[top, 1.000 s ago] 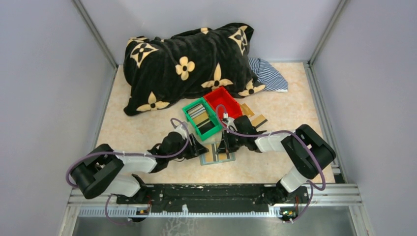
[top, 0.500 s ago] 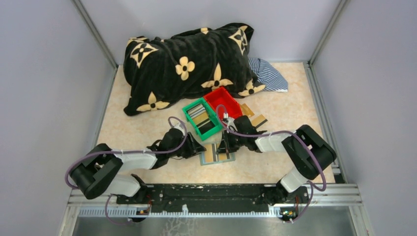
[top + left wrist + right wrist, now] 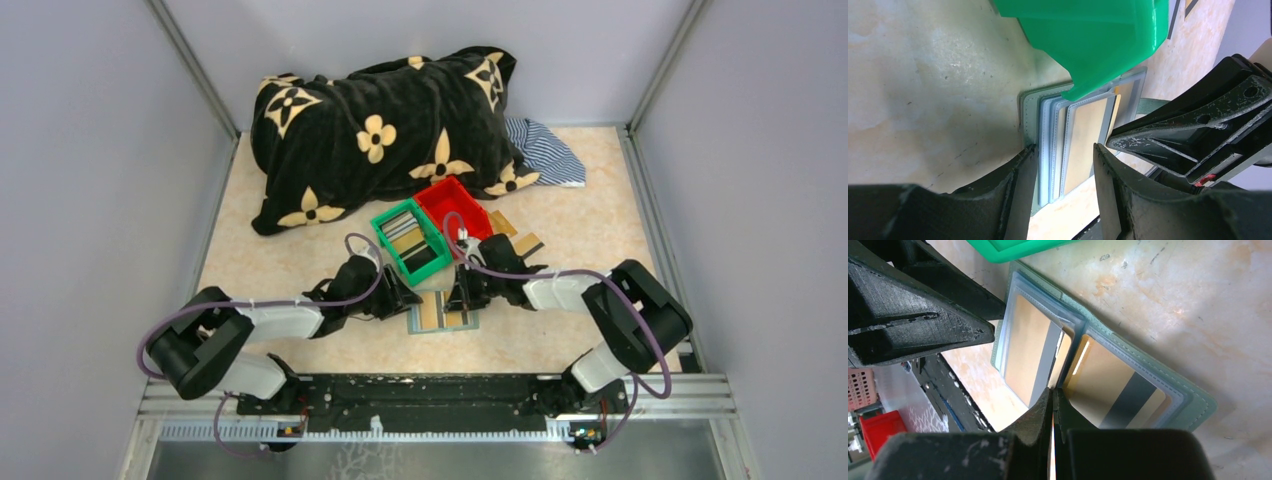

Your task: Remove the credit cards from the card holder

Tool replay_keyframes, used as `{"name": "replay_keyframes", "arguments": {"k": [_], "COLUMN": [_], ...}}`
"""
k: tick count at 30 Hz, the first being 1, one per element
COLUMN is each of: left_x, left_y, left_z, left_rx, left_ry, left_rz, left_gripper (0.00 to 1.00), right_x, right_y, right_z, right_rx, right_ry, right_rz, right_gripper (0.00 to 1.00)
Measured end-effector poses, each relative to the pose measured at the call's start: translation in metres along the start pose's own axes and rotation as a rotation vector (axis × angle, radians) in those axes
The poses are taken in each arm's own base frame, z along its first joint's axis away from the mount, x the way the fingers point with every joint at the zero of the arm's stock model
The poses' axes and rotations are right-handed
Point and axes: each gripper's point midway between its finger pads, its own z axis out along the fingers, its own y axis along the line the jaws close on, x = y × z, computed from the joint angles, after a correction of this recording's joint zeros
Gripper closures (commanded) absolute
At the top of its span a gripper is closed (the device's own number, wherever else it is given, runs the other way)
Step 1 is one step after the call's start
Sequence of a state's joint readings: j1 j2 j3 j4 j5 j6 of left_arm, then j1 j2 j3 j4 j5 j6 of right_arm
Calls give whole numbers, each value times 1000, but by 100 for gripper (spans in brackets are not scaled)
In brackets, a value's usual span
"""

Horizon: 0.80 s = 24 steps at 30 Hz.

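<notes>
Tabletop (image 3: 923,75): card holder (image 3: 1048,145) between left fingers (image 3: 1018,192)

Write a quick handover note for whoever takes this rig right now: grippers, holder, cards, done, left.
Left gripper: open, fingers straddling the holder's left pocket stack, gripping nothing.
Right gripper: shut, tips at the holder's fold, nothing visibly held.
Card holder: open flat on the table, just in front of the green bin.
Done: some cards appear to lie in the green bin, loose cards beside the red bin.
Left: gold credit cards sit in the clear pockets; pull them out.
</notes>
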<state>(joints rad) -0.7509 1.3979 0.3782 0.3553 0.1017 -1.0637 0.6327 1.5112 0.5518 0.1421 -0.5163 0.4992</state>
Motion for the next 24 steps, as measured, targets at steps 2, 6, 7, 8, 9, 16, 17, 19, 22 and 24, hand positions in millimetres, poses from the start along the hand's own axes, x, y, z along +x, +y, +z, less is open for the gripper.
{"name": "replay_keyframes", "arguments": {"k": [2,6,7,8,9,16,17,19,22,24], "left_x": [0,0,0,0,0,0,0,0,0,0], "left_y": [0,-1,-1,-1,-1,-1,-1,-1,-1,-1], "left_z": [0,0,0,0,0,0,0,0,0,0], "left_rx": [1,1,1,1,1,1,1,2,2,2], "left_ry": [0,-1,0,-1,-1,-1,0,0,1,1], "left_rz": [-2,-3,-4,-6,-6,-7,-7,-6,-6,-7], "left_gripper": [46,46,46,46,46,46,46,46,46,46], "right_x": [0,-1,-1,-2,-2,-8,-8,-10,-11,-11], "right_y": [-2,-6,-8,-9,-10,-19,-20,-21,-18,-14], "right_z": [-1,-3,-4,-5,-6,-14,-15,-17,-18,-17], "right_rx": [5,16,19,22,26,52,55,59,42,18], "right_ry": [1,0,-1,-1,-2,-22,-25,-30,-32,-33], "right_rz": [4,10,13,13,15,15,18,19,20,19], "right_gripper": [100,100,100,100,100,100,100,100,73,69]}}
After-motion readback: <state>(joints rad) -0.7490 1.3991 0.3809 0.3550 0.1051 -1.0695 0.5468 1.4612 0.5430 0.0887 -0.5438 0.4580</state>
